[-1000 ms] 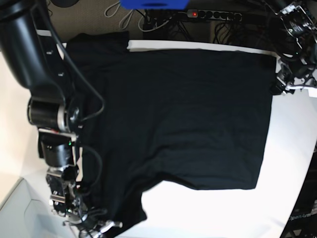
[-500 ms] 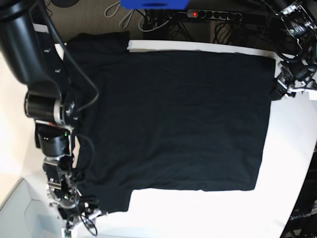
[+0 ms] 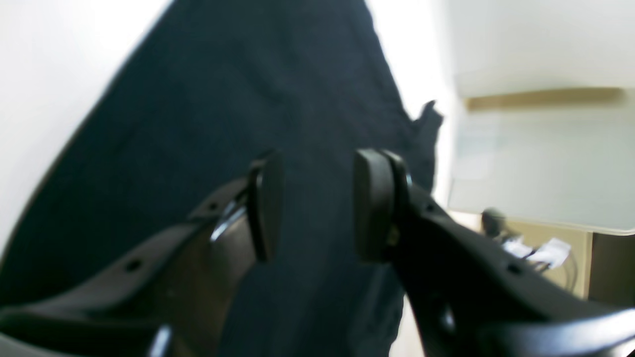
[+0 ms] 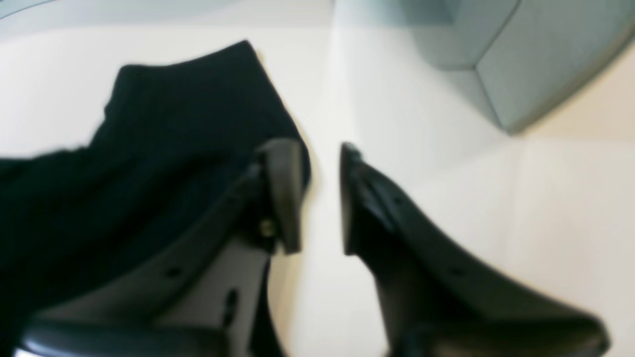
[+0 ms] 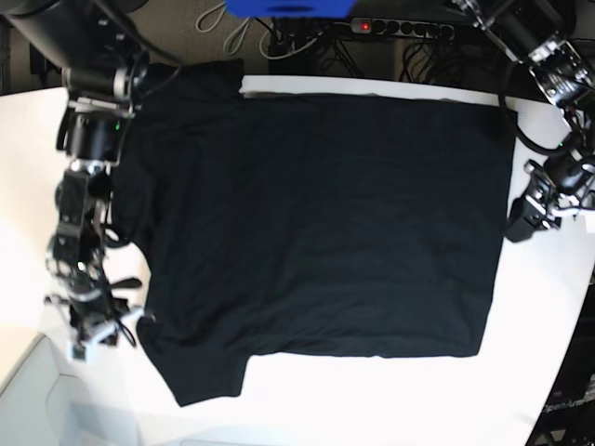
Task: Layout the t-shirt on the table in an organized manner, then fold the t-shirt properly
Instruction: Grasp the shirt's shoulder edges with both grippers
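Black cloth t-shirt (image 5: 325, 223), plain side up, flat and nearly rectangular on the smooth white table (image 5: 558, 279); left gripper (image 3: 315, 206) and right gripper (image 4: 317, 198) both narrowly parted, empty.

My right claw (image 4: 317, 198), jaws slightly apart and empty, over table (image 4: 446, 208); t-shirt (image 4: 149, 148) sleeve at my left finger.

backdrop: dark floor | power strip (image 5: 402, 27) with red light | tangled cables (image 5: 307, 42) | blue object (image 5: 288, 7)
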`<move>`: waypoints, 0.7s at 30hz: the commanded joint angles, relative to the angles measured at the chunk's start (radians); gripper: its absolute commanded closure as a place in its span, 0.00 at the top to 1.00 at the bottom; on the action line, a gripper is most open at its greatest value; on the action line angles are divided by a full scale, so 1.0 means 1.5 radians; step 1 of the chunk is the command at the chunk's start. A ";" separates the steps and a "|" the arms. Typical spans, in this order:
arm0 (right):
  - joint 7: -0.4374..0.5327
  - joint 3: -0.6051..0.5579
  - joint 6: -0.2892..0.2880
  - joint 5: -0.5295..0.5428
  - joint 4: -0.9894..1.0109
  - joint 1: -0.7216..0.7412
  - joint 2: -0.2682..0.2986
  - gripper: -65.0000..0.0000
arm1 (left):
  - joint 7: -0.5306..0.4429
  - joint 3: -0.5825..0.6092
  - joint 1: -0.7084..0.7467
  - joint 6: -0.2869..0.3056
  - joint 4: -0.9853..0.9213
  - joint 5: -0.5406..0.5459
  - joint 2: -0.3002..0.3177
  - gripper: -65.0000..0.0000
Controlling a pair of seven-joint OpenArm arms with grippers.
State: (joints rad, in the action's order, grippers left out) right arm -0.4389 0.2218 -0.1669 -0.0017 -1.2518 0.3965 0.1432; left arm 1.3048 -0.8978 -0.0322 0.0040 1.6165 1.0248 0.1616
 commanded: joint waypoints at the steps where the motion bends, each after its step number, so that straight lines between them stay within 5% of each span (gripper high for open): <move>1: 0.005 0.011 -0.002 0.001 -0.020 0.000 -0.001 0.06 | -0.005 0.002 -0.020 -0.011 -0.010 0.021 0.002 0.36; 9: -0.031 0.045 -0.002 0.001 -0.031 -0.108 -0.021 0.00 | -0.023 0.068 -0.110 -0.008 -0.135 -0.124 -0.025 0.37; 15: -0.056 0.046 -0.002 0.001 -0.049 -0.136 -0.025 0.00 | -0.097 0.134 -0.107 -0.011 -0.176 -0.193 -0.026 0.36; 21: -0.056 0.044 -0.002 0.001 -0.050 -0.146 -0.045 0.00 | -0.105 0.144 -0.107 -0.011 -0.200 -0.256 -0.027 0.30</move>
State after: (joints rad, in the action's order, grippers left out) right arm -0.5488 0.2874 -0.1669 -0.0040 -1.3064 0.1539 0.0681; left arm 1.1538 -0.6834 -0.1753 -0.0124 1.3022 0.6216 0.1078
